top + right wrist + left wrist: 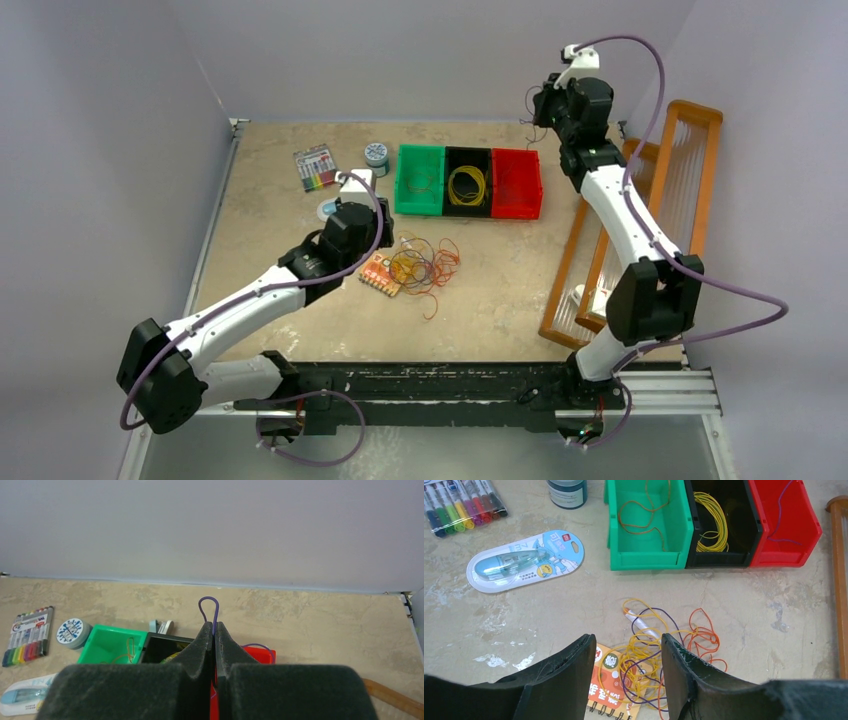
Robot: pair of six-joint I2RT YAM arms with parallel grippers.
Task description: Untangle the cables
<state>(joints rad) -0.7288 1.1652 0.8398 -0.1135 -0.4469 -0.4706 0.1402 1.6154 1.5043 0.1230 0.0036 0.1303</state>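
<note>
Jaws first: left gripper (628, 645) is spread open with nothing in it, hanging right over the cable tangle (644, 655). That tangle sits on the table in front of the green bin (719, 560), on the arms' side of it. Yellow, purple and orange-red loops are all knotted together there, partly lying over an orange spiral notepad (605, 692).

Further back, the black bin has a yellow coil (713, 520) in it. The green bin (649, 560) touching its left side holds an orange loop (644, 515), and the red bin (784, 555) touching its right side has a purple cable (780, 515) dangling into it. Right gripper (213, 627) is up high over that red bin, pinched shut on what looks like the same purple cable, loop poking out above the fingertips.

I'd call it partway: some of each colour is binned, but there's a decent clump left to pick apart.

Table (500, 320) is scuffed beige marbled stuff. Left of the black bin, past the green one, there's a marker set (461, 505) and a correction tape pack (524, 562). Wooden frames (685, 180) stand off to its right, with plain pale walls behind.
</note>
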